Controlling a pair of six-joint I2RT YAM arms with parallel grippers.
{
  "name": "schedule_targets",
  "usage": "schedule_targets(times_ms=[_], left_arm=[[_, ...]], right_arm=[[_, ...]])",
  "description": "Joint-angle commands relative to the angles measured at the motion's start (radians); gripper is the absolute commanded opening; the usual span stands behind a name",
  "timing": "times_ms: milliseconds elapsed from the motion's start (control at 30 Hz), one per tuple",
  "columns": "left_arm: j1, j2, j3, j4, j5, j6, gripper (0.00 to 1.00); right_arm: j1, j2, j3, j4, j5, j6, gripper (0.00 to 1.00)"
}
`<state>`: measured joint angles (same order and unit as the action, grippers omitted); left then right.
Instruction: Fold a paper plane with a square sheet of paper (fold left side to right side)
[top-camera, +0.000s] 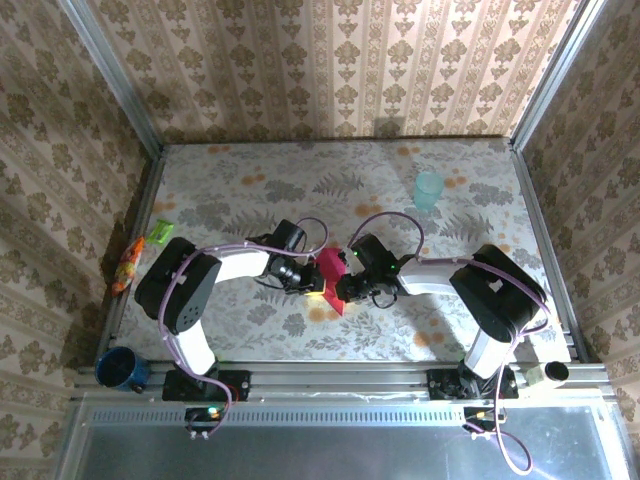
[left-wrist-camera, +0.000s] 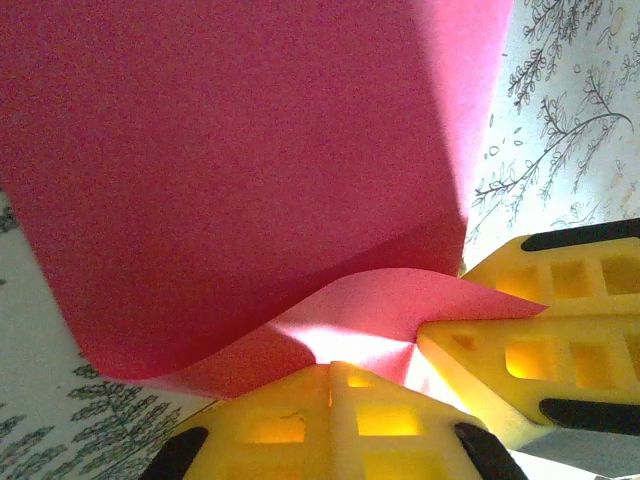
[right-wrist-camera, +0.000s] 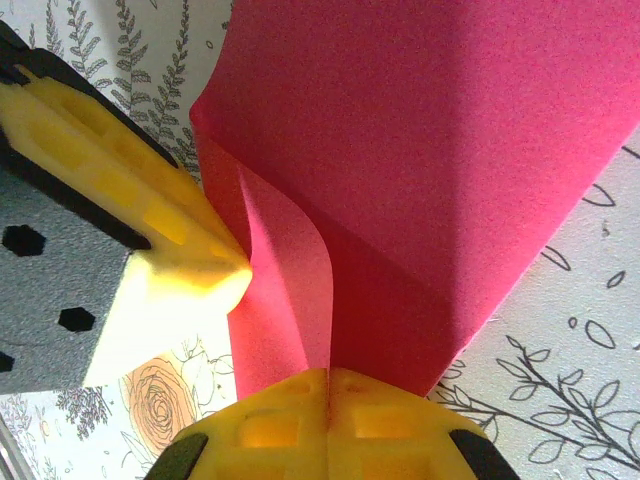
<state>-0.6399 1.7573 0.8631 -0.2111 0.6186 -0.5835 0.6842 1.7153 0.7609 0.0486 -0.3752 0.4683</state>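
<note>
Left tool (left-wrist-camera: 330, 372) and right tool (right-wrist-camera: 328, 376) pinch the magenta paper sheet (left-wrist-camera: 230, 180).

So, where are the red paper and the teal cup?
red paper (top-camera: 328, 265), top external view, middle of the sheet.
teal cup (top-camera: 428, 190), top external view, its side wall.

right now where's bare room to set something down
Free: far table strip left of the teal cup, and the near strip in front of the red paper. Crowded: around that paper; packets on the left edge.
</note>
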Motion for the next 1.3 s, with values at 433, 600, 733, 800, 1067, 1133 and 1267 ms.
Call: schedule_targets(times_ms=[433, 600, 733, 800, 1067, 1133, 1267], left_arm=[[0.008, 0.046, -0.026, -0.095, -0.1, -0.02, 0.04], [0.006, 0.048, -0.027, -0.092, -0.103, -0.024, 0.03], [0.008, 0.045, -0.023, -0.094, -0.103, -0.022, 0.03], [0.007, 0.046, -0.022, -0.093, -0.103, -0.021, 0.03], [0.007, 0.048, -0.014, -0.096, -0.105, -0.018, 0.02], [0.007, 0.048, -0.014, -0.098, -0.105, -0.017, 0.02], [0.007, 0.05, -0.011, -0.106, -0.103, -0.015, 0.02]], right_arm=[[-0.038, -0.055, 0.038, -0.14, 0.025, 0.025, 0.18], [-0.071, -0.136, 0.023, -0.206, 0.039, 0.018, 0.27], [-0.055, -0.202, 0.013, -0.228, 0.023, 0.015, 0.25], [-0.031, -0.223, 0.005, -0.214, 0.002, 0.033, 0.2], [0.064, -0.116, -0.011, -0.087, -0.106, 0.136, 0.02], [0.07, -0.101, -0.009, -0.074, -0.099, 0.149, 0.02], [0.07, -0.081, -0.006, -0.07, -0.084, 0.156, 0.02]])
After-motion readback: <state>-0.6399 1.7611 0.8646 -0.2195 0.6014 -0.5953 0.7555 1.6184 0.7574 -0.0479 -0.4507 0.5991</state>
